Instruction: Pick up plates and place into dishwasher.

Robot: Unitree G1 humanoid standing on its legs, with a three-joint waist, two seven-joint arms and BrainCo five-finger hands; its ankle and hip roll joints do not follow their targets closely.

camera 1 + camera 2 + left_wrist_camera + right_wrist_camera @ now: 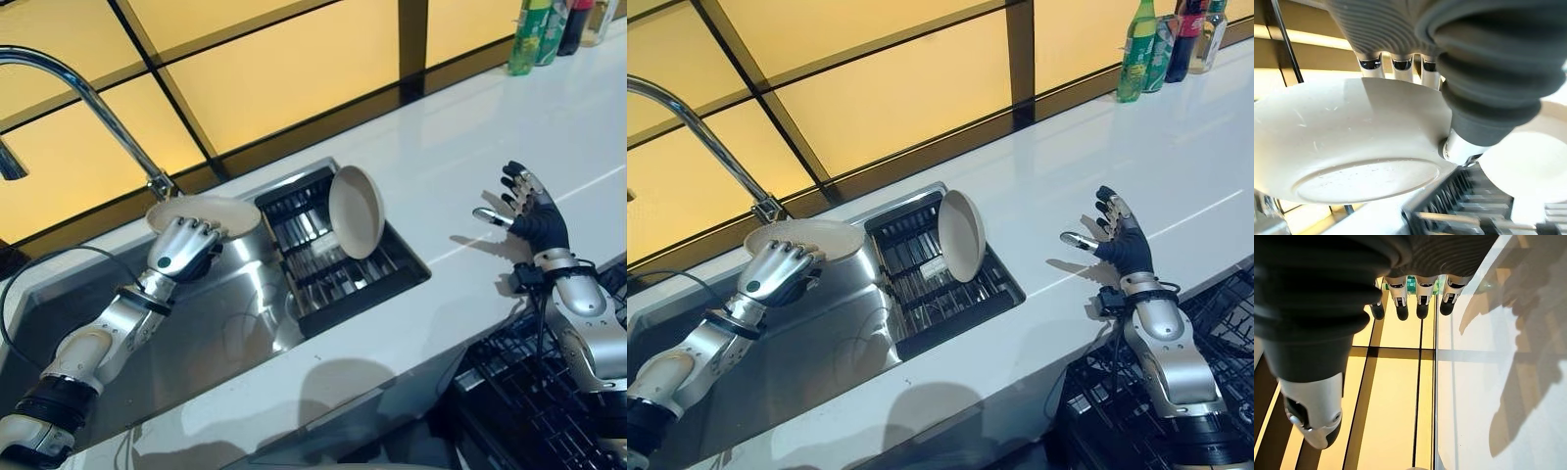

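The left hand [181, 250] has its fingers curled over the rim of a cream plate [211, 212] and holds it lifted above the steel sink [230, 328], at about nine o'clock from the drying rack [328, 259]. In the left wrist view the fingers hook over the plate's far edge while the thumb presses near its underside, so the grip looks firm. A second plate [356, 211] stands on edge in the rack, leaning toward three o'clock.

The right hand [534, 215] hovers over the white table [441, 162], fingers spread straight and holding nothing. Below it, at roughly five o'clock in the left eye view, lies the dark wire dishwasher rack [529, 401]. Bottles [1161, 39] stand close together at the table's far corner, near one o'clock.

The step in hand appears to be the carry: the first plate is picked up but not yet moved across. The next move likely calls for swinging it toward four o'clock, past the standing plate, over the table edge, then tilting it upright to slot between the wires, or passing it to the waiting right hand.
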